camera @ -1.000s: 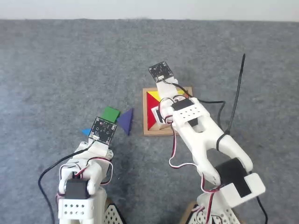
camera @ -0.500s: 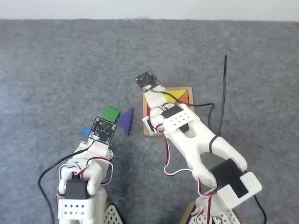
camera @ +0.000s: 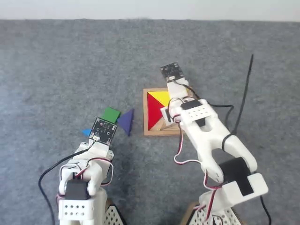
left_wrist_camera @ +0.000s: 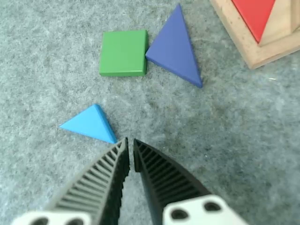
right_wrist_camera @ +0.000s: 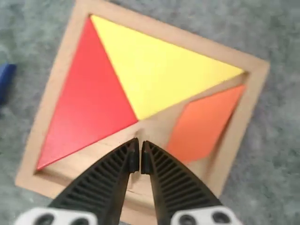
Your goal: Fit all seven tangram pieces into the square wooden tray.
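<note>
Tray part filled, three pieces waiting outside

Placement is partway done, by my reading. The wooden tray (right_wrist_camera: pixel 55 93) holds a red triangle (right_wrist_camera: pixel 89 98), a yellow triangle (right_wrist_camera: pixel 159 70) and an orange piece (right_wrist_camera: pixel 206 124). Bare wood remains along one side of it.

The right hand (right_wrist_camera: pixel 140 152) hangs over that bare patch with its fingers pressed together, pinching nothing. The left hand (left_wrist_camera: pixel 130 145) is likewise closed and empty. Its tips sit just beside the light blue triangle (left_wrist_camera: pixel 89 124) on the grey tabletop (camera: pixel 56 70).

Farther off lie the green square (left_wrist_camera: pixel 123 52) and the dark blue triangle (left_wrist_camera: pixel 174 47), touching at a corner, well apart from the tray. I count six pieces and cannot tell where the seventh is.

The next move likely falls to the right hand. The left hand would later need to spread its fingers, straddle the light blue triangle across two edges, then close and lift. That thin, flat piece may slide on the nap unless it is gripped squarely.
</note>
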